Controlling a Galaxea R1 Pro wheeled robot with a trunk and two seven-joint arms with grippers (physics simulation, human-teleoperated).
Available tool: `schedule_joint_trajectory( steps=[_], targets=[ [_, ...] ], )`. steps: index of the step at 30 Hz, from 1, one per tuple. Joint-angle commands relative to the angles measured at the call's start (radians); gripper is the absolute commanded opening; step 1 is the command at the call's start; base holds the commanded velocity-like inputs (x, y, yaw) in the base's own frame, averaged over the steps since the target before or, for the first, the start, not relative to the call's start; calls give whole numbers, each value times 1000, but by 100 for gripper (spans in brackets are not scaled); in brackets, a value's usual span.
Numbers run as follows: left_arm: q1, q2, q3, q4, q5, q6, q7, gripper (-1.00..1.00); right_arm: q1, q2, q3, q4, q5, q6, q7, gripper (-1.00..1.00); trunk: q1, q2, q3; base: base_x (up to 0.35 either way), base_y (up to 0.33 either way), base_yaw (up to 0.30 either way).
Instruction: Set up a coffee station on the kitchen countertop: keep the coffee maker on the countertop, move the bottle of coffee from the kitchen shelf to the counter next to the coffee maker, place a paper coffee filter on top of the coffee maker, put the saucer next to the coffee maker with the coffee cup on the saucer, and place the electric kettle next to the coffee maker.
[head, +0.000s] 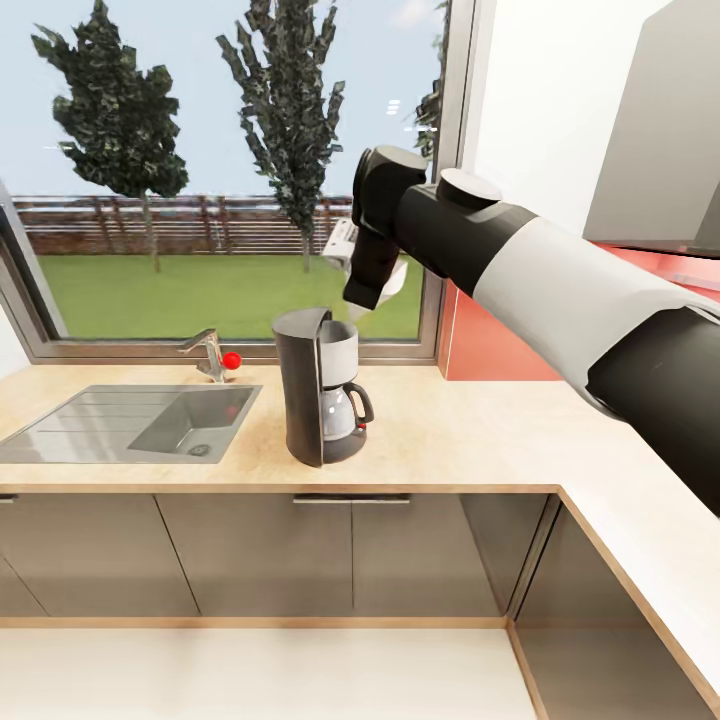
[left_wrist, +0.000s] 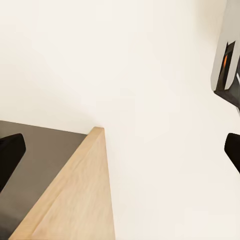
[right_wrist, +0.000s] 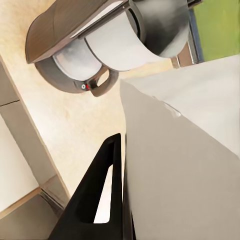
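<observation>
The coffee maker (head: 320, 400) stands on the kitchen countertop (head: 450, 430), just right of the sink. My right gripper (head: 362, 293) hangs just above its top, shut on the paper coffee filter (head: 342, 240), which pokes out whitish on both sides of the wrist. In the right wrist view the paper coffee filter (right_wrist: 185, 150) is a large pale sheet pressed against one black finger (right_wrist: 102, 195), with the coffee maker (right_wrist: 100, 45) and its carafe beyond on the kitchen countertop (right_wrist: 75, 125). My left gripper (left_wrist: 120, 152) is open, held over a wood-edged panel (left_wrist: 75, 200) and pale floor.
A steel sink (head: 130, 420) with a faucet (head: 208, 355) and a red knob lies left of the machine. A red backsplash (head: 490, 350) and a grey hood (head: 660, 150) are at the right, where the worktop turns a corner. Dark cabinet fronts (head: 250, 550) run below.
</observation>
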Motion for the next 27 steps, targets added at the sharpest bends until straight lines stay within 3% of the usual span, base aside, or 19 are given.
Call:
schedule_joint_trajectory(
  steps=[1,9,22,24,27],
  targets=[
    [-1,0,0,1,-1,-3,2,100,-1,0,1,0,13,8,9,-100,1,-2,-2,0,0,0],
    [-1,0,0,1,-2,-2,2,100,-1,0,1,1,21,8,11,-100,1,-2,-2,5,0,0],
    [-1,0,0,1,-1,-2,2,100,-1,2,1,3,21,8,11,-100,1,-2,-2,146,0,0],
    [-2,-11,4,-10,-2,-13,4,100,10,-8,7,15,38,7,2,-100,1,-2,-2,0,0,0],
    [-2,-12,1,-27,-2,-30,4,100,27,0,9,23,63,6,-9,-100,1,-2,-2,0,0,0]
  ],
)
